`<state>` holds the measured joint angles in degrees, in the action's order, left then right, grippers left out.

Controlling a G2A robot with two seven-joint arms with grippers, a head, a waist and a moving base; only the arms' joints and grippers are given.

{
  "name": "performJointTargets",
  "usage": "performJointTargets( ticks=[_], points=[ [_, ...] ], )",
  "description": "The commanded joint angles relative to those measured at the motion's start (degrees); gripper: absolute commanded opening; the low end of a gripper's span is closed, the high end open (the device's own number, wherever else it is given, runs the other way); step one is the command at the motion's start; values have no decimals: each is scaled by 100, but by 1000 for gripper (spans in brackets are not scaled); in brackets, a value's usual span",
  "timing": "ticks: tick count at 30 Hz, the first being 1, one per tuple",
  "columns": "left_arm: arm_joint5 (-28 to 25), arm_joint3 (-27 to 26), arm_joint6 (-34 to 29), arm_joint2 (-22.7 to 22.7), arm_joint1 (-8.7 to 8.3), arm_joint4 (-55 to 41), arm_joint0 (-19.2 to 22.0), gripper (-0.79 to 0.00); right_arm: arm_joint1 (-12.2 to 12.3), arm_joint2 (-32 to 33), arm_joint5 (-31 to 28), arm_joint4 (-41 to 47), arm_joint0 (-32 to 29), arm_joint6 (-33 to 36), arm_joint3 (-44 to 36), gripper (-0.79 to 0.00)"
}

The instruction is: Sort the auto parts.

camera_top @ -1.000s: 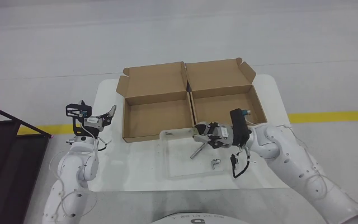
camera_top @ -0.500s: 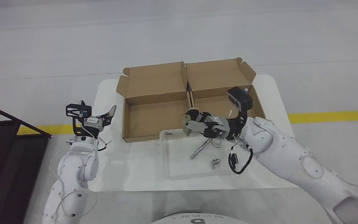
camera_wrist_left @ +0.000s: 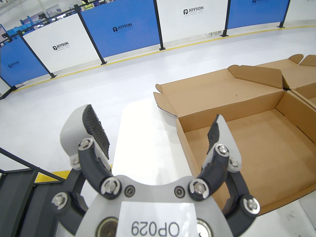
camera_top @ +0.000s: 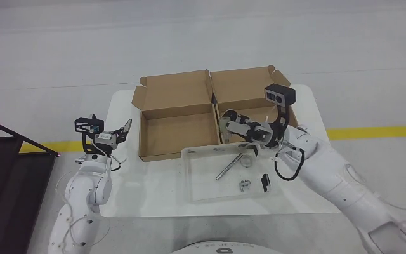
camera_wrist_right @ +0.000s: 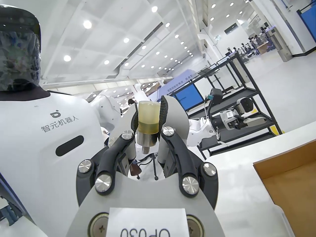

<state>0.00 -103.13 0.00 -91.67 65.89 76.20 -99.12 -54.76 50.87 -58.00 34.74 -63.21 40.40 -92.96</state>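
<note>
My right gripper (camera_wrist_right: 148, 108) is shut on a small auto part (camera_wrist_right: 147, 122), a yellowish rubber cylinder on a metal base with a threaded stud. In the top view this gripper (camera_top: 229, 124) hangs over the near left part of the right cardboard box (camera_top: 279, 100), turned back toward the robot. Beside it stands the left cardboard box (camera_top: 174, 134). A clear tray (camera_top: 190, 184) in front of the boxes holds a metal rod (camera_top: 228, 166), a ring (camera_top: 246, 159), a small bracket (camera_top: 244, 185) and a black part (camera_top: 265, 183). My left gripper (camera_wrist_left: 153, 124) is open with nothing in it, at the table's left edge (camera_top: 117, 133).
The left cardboard box (camera_wrist_left: 246, 136) lies just right of the left gripper, flaps open. A dark metal rack (camera_top: 19, 171) stands off the table's left side. Bare white table (camera_top: 146, 190) lies left of the tray. A corner of the right box (camera_wrist_right: 291, 186) is near the right gripper.
The right arm rose out of the tray with the part and swung back over the right box, its wrist turning upward. The left arm has not moved.
</note>
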Motion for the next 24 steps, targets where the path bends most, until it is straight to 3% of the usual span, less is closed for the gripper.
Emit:
performJointTargets(
  ticks=[1, 4, 8, 12, 14, 18, 24],
  points=[
    [0, 0, 0, 0, 0, 0, 0, 0, -87, 178, 0, 152, -69, 350, 59, -785],
    [0, 0, 0, 0, 0, 0, 0, 0, -215, 446, 0, 67, -156, 588, 165, -785],
    [0, 0, 0, 0, 0, 0, 0, 0, -354, 929, 0, -1163, -199, 466, 464, -785],
    [0, 0, 0, 0, 0, 0, 0, 0, -515, 1293, 35, -3633, -185, -661, 954, -785],
    [0, 0, 0, 0, 0, 0, 0, 0, -602, 1316, 375, -4736, -212, -1324, 963, -785],
    [0, 0, 0, 0, 0, 0, 0, 0, -717, 1168, 700, -5711, -268, -2119, 907, -785],
    [0, 0, 0, 0, 0, 0, 0, 0, -787, 1032, 829, -6315, -276, -2525, 877, -785]
  ],
)
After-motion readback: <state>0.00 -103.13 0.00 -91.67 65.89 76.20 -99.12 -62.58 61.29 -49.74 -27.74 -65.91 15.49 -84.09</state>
